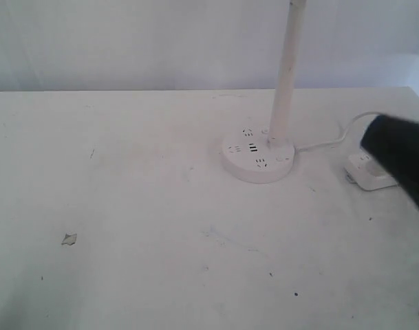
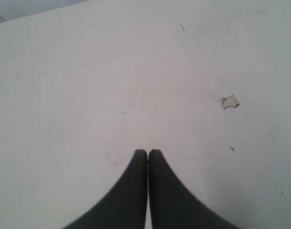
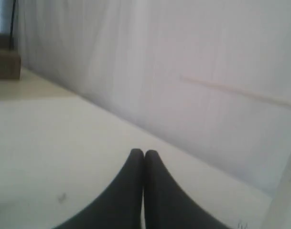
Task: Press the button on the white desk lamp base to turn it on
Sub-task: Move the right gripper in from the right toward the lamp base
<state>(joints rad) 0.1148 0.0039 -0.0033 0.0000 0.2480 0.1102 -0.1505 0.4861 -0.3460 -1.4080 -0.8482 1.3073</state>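
The white desk lamp base [image 1: 257,158] is a thick round disc with socket holes and dark USB slots, standing right of centre on the table. Its slim white pole [image 1: 286,69] rises out of the top of the exterior view. My right gripper [image 1: 373,141] shows there as a blurred black shape, right of the base and apart from it. In the right wrist view that gripper [image 3: 144,153] is shut and empty, and the pole [image 3: 284,200] shows at the edge. My left gripper [image 2: 147,152] is shut over bare table; it does not show in the exterior view.
A white power strip [image 1: 367,172] lies at the right, partly behind the right arm, with a white cable [image 1: 329,143] running to the lamp base. A small chip [image 1: 69,238] in the table surface [image 1: 147,206] lies front left, also the chip [image 2: 230,101] near the left gripper.
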